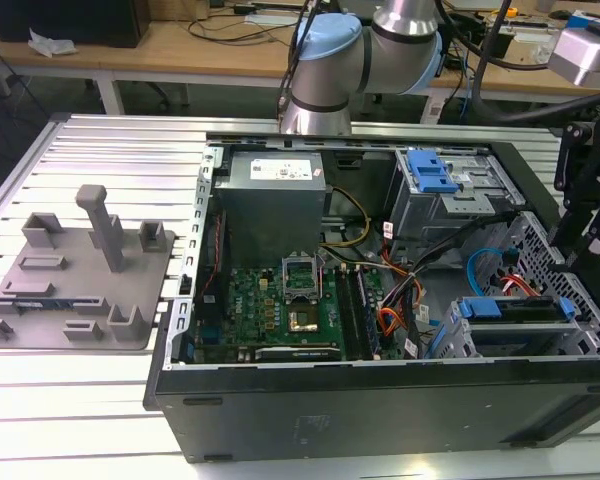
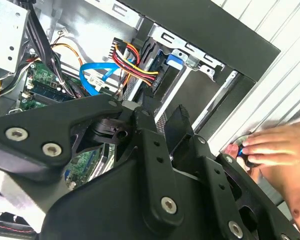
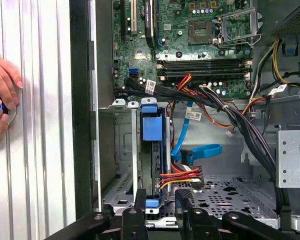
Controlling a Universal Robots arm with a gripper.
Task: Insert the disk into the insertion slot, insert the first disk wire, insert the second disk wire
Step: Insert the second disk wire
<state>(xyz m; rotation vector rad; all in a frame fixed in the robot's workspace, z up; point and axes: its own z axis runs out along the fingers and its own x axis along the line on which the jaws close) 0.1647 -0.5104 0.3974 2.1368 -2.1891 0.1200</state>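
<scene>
The disk (image 1: 510, 308), with its blue carrier, sits inside the insertion slot (image 1: 460, 340), a grey perforated cage at the case's front corner on the exterior view's right. In the first wrist view the disk (image 3: 152, 125) stands edge-on in the cage (image 3: 122, 150). My gripper (image 3: 161, 200) hovers just above it, open, with nothing between its black fingers (image 3: 140, 197). A red, yellow and black wire bundle (image 3: 182, 177) reaches the disk's edge, and a blue flat wire (image 3: 200, 150) loops beside it. I cannot tell whether either is plugged in. Both wires (image 2: 132, 57) and the gripper (image 2: 164, 117) appear in the second wrist view.
A person's hand (image 3: 1, 95) rests on the ribbed table outside the case wall (image 3: 80, 100), pinching a small blue item. A taller blue-latched cage (image 1: 432, 175), the motherboard (image 1: 280, 305) and the power supply (image 1: 272, 200) fill the case. A grey fixture (image 1: 80, 270) lies at the exterior view's left.
</scene>
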